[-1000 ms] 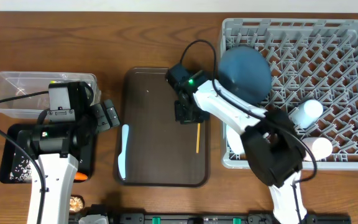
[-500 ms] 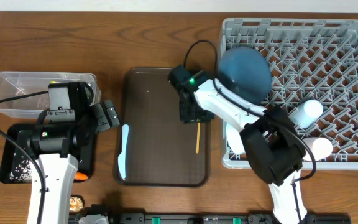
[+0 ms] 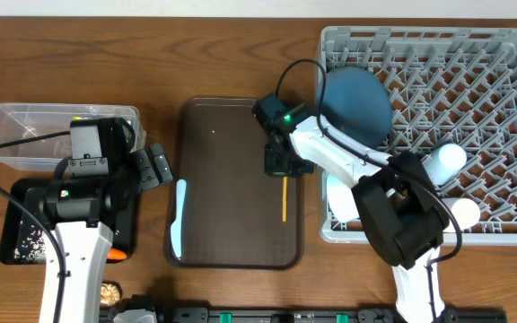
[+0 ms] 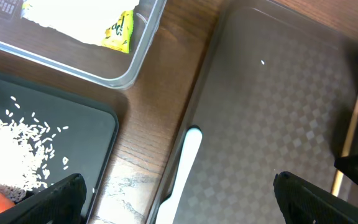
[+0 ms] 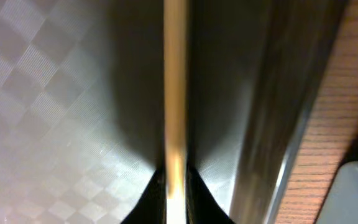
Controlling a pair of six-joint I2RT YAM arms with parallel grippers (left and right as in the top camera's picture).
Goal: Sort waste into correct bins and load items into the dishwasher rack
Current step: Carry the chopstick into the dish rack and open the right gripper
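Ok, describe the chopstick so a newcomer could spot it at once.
Find the brown serving tray just left of the grey rack. Along its right edge runs the thin wooden chopstick, its far end pinched in the right gripper. It is a slim tan stick, unlike the wider pale blue knife by the left edge.

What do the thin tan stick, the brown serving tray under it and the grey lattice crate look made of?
The thin tan stick looks like wood or bamboo: matte, pale, no glare. The brown serving tray is likely moulded plastic, semi-gloss; embossed checker pattern catches light. The grey lattice crate seems moulded plastic: matte, uniform grey ribs.
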